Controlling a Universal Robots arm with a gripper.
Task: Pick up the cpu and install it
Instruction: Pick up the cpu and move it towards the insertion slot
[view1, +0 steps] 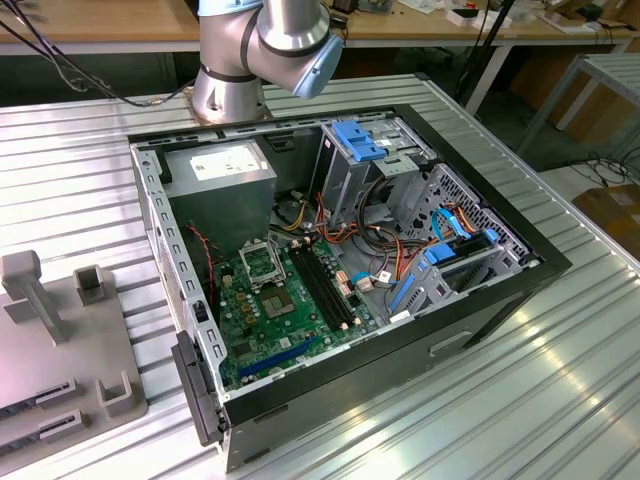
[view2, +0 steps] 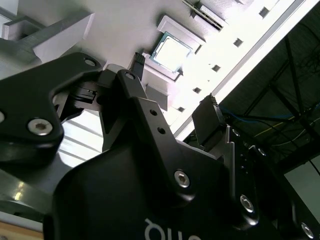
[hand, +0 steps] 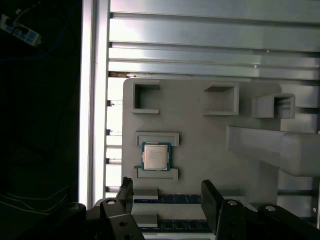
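Note:
The cpu (hand: 156, 156), a small silver square with a thin green rim, lies flat between two low ledges on a grey fixture plate (hand: 200, 140). It also shows as a bright square in the second wrist view (view2: 171, 52). My gripper (hand: 167, 192) hangs above the plate, open and empty, its two black fingertips (hand: 126, 186) spread wider than the chip and apart from it. The second wrist view has the same open gripper (view2: 175, 90). In the exterior view the black square socket (view1: 262, 262) sits on the green motherboard inside the open computer case (view1: 500, 290).
Raised grey blocks and a tall post (hand: 280, 145) stand on the fixture plate beside the chip. The ribbed metal table's edge (hand: 95, 100) runs close by. Inside the case are a grey power-supply box (view1: 222, 180), long black memory slots (view1: 322, 285) and loose cables (view1: 380, 250).

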